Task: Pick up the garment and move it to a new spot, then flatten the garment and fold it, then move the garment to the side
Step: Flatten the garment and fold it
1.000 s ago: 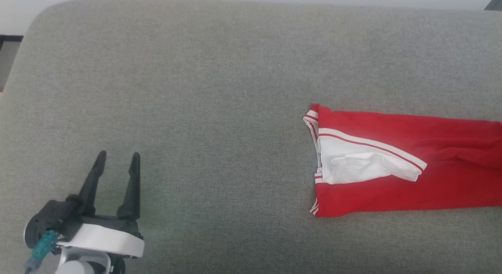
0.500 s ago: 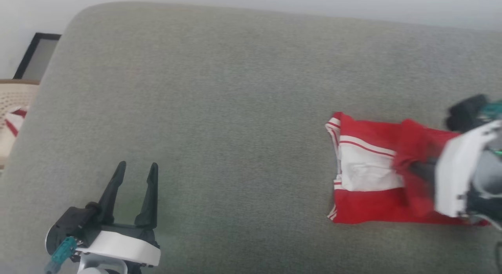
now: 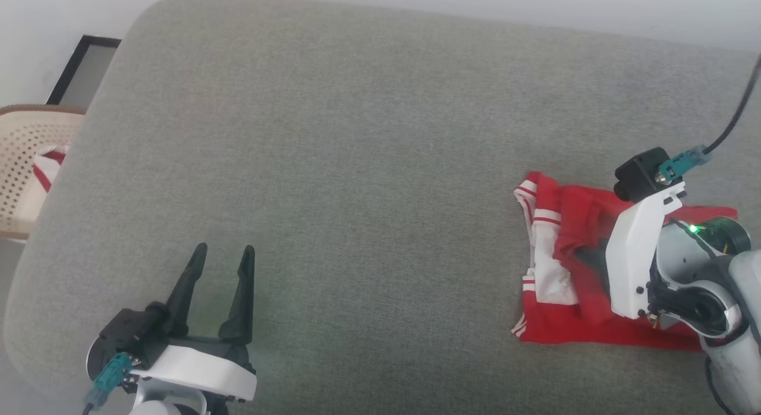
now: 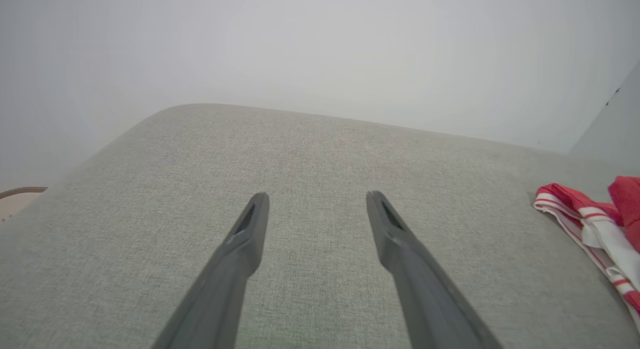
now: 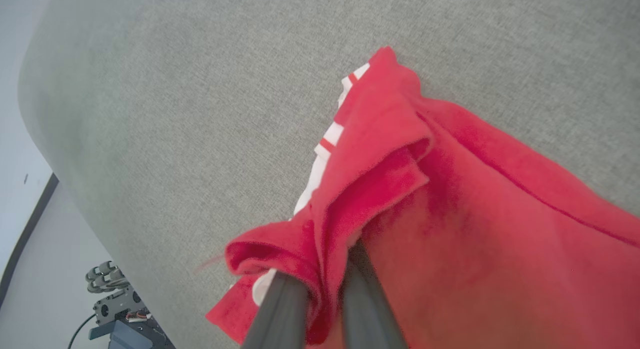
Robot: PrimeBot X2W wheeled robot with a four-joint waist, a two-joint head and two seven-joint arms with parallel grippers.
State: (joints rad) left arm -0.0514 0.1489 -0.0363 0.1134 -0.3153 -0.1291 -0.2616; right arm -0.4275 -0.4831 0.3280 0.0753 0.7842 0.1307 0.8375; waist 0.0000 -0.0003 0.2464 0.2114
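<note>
no legible text or markings anywhere

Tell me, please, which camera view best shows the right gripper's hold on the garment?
The right wrist view: the right gripper pinches a bunched red fold of the garment between its fingers, seen close. The head view shows the arm partly covering that pinch; the left wrist view catches the garment's striped edge.

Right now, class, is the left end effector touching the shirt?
No: in the head view the left end effector stands open over bare cushion, well apart from the shirt on the right.
</note>
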